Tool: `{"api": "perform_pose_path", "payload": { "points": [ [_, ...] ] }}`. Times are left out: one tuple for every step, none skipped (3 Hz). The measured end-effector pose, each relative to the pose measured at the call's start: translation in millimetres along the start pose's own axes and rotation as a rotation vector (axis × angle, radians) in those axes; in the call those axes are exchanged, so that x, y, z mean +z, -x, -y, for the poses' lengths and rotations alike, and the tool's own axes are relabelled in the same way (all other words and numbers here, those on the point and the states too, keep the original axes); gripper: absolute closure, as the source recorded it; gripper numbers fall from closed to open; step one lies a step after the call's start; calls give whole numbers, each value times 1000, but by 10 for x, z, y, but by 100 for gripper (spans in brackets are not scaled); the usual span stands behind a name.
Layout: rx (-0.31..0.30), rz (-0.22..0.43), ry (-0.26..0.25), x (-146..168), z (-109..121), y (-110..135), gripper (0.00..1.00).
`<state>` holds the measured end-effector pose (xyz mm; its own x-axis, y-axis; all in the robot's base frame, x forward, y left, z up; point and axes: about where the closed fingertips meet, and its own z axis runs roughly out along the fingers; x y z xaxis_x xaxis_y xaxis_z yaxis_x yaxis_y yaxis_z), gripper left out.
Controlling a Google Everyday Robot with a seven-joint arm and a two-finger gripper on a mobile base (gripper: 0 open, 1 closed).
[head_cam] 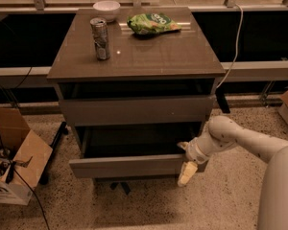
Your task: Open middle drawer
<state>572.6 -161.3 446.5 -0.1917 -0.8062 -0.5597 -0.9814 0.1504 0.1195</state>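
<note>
The middle drawer (125, 166) of the grey cabinet stands pulled out, its dark inside showing behind the flat front. My gripper (185, 159) is at the drawer's right end and looks open. One cream finger (187, 173) hangs down in front of the drawer front. The other tip (182, 145) shows just behind the front's top edge. The white arm (240, 140) reaches in from the right. The drawer front above (134, 110) sits slightly out, with a dark gap over it.
On the cabinet top (173, 56) stand a soda can (101, 38), a green chip bag (152, 23) and a white bowl (106, 8). An open cardboard box (12, 166) with cables lies at the left on the floor. A cable (235, 37) hangs at the right.
</note>
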Motion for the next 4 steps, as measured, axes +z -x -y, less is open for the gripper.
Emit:
{"api": "perform_pose_path", "payload": {
  "points": [
    [39,0,82,143,-227,-205,18],
    [48,-2,100,123,-296,-231,49],
    [48,-2,100,74,-303,-197,73],
    [48,-2,100,73,-303,-196,96]
  ]
}}
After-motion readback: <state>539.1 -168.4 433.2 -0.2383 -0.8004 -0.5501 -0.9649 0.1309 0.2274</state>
